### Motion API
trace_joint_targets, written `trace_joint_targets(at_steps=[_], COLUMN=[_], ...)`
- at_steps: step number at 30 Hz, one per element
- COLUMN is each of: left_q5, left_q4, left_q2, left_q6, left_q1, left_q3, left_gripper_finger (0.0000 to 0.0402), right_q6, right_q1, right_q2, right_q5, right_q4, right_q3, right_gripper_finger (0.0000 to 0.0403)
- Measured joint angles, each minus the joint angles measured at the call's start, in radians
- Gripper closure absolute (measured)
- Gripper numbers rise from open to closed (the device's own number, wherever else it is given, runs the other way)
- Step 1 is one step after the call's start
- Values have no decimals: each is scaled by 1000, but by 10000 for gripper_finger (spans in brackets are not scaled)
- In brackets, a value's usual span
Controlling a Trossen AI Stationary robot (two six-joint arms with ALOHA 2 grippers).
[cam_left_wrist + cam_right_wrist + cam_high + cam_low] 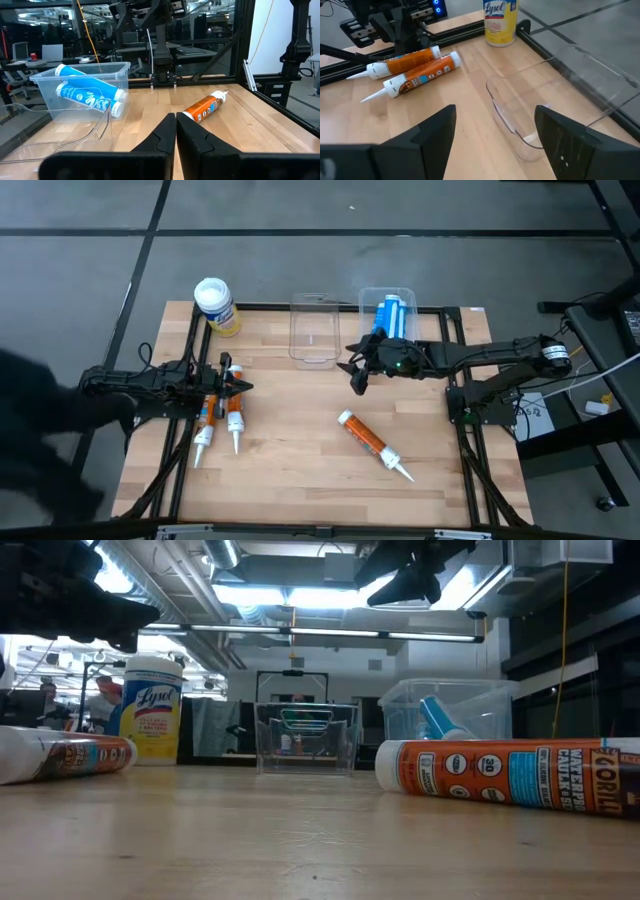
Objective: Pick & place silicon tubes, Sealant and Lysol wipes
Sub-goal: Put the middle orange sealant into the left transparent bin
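On the wooden surface [300,450] I see three orange sealant tubes and one Lysol wipes canister [215,304]. The canister stands upright at the far left corner of the surface, white lid on top, yellow label facing the low camera.

Left side: I read the left gripper [236,388] as hovering over the near-left area with its jaws pressed together and holding nothing; in the left wrist view the two dark fingers [160,137] meet along a single seam. Two sealant tubes [218,420] lie side by side directly under and just beyond this gripper, nozzles pointing toward the near edge. I cannot tell from above whether the jaws touch either tube.

Right side: I read the right gripper [357,374] as raised above the surface near the middle of the far half, jaws spread and empty. In the right wrist view both fingers [432,132] stand well apart with wood and the near end of the empty clear bin between them.

Far edge: an empty clear bin [314,330] sits near the centre. Just beside it, to the right, a second clear bin [386,308] holds blue-and-white tubes [87,92] lying inside it.

Near right of centre: the third sealant tube [372,445] lies alone, diagonal, nozzle toward the near right, well apart from both grippers.
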Motion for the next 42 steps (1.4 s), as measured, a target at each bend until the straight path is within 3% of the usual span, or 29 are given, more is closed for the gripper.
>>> trace_joint_targets(at_steps=[9, 15, 22, 30, 42], left_q5=[0, 0, 0, 0, 0], left_q4=[0, 0, 0, 0, 0], left_q2=[0, 0, 0, 0, 0], left_q6=[0, 0, 0, 0, 0], left_q1=[0, 0, 0, 0, 0], left_q3=[0, 0, 0, 0, 0], left_gripper_finger=[393, 389, 393, 392, 393], right_q6=[0, 0, 29, 28, 53], right_q1=[0, 0, 13, 73, 166], right_q2=[0, 0, 0, 0, 0], right_q5=[-177, -232, -357, -369, -371], right_q4=[2, 9, 93, 189, 193], right_q3=[0, 0, -1, -1, -1], right_gripper_finger=[132, 132, 132, 132, 132])
